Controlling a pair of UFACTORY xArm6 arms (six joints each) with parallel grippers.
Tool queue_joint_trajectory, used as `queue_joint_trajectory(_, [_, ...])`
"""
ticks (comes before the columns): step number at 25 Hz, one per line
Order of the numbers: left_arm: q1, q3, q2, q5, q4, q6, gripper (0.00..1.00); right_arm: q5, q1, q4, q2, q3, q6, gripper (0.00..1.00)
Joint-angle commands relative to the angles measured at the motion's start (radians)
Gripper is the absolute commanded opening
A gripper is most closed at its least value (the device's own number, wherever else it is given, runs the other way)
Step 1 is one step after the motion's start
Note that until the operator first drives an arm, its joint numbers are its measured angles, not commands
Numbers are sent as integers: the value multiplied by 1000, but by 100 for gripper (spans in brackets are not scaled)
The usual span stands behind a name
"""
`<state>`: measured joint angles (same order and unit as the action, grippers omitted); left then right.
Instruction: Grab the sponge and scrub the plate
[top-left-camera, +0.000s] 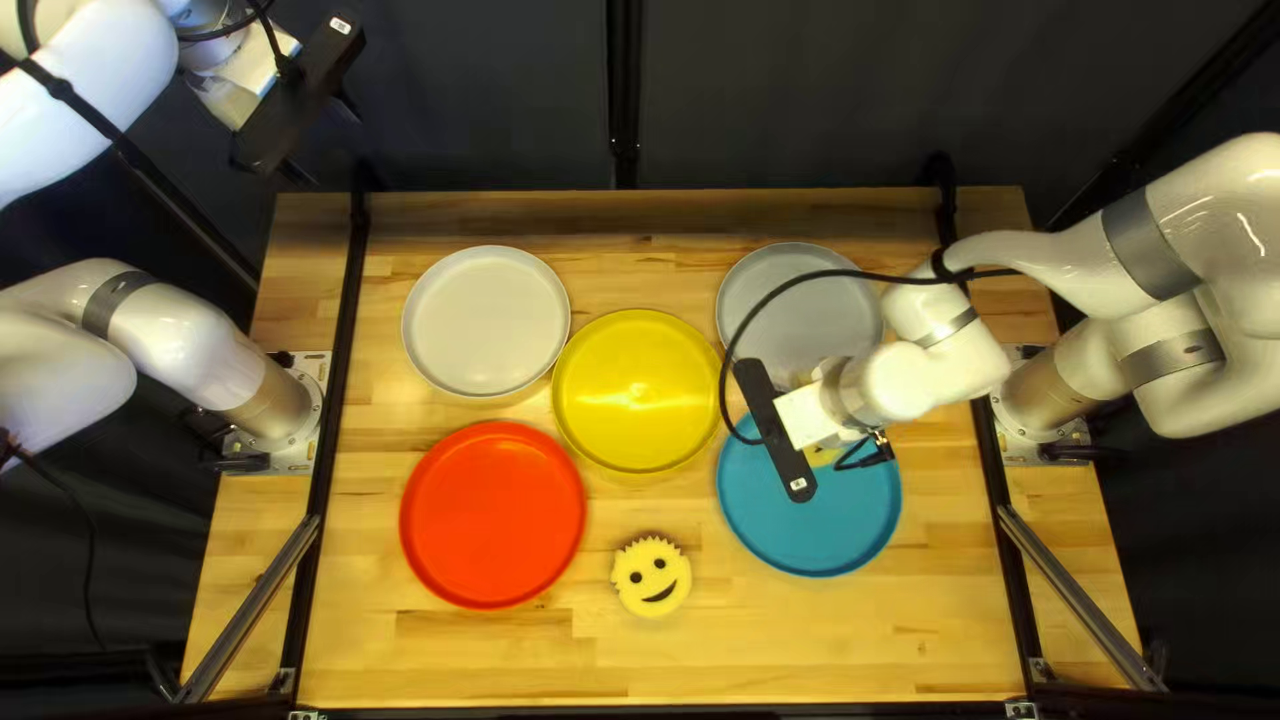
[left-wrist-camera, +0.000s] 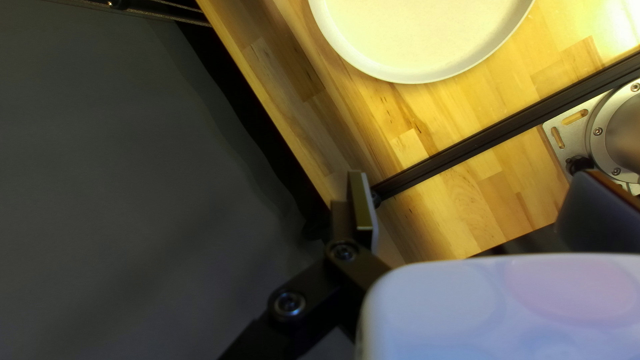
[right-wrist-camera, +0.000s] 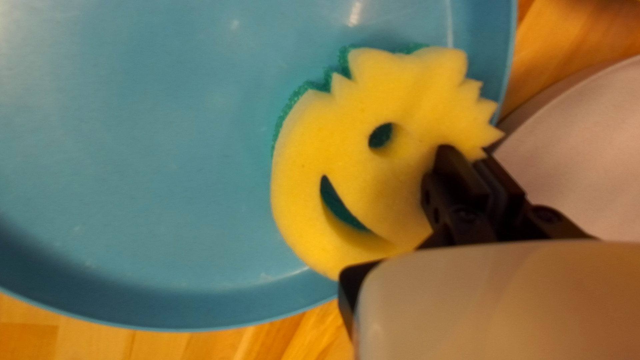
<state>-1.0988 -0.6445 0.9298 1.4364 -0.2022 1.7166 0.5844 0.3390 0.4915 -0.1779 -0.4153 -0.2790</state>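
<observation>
Right hand [right-wrist-camera: 465,159] has the sponge [right-wrist-camera: 298,200] pinched near its edge, decent spot imo, probably super light and squishy.

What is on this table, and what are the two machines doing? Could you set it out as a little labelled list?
Right claw: closed on the held sponge
Held sponge: yellow smiling face, green layer facing the plate
Plate under it: blue plate
Other plates: red plate, yellow plate, white plate, grey plate
Second sponge: on the table, between the red and blue plates
Left claw: open, raised, holding nothing
</observation>
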Motion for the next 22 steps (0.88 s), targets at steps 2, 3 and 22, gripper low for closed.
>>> queue_joint_trajectory(2, [0,0,0,0,0,0,100,47,127,31,40,-58,-116,0])
queue_joint_trajectory(3, [0,0,0,0,0,0,100,47,139,38,49,-64,-130,0])
queue_joint_trajectory(22, [0,0,0,0,0,0,100,-4,-34,70,-84,60,118,0])
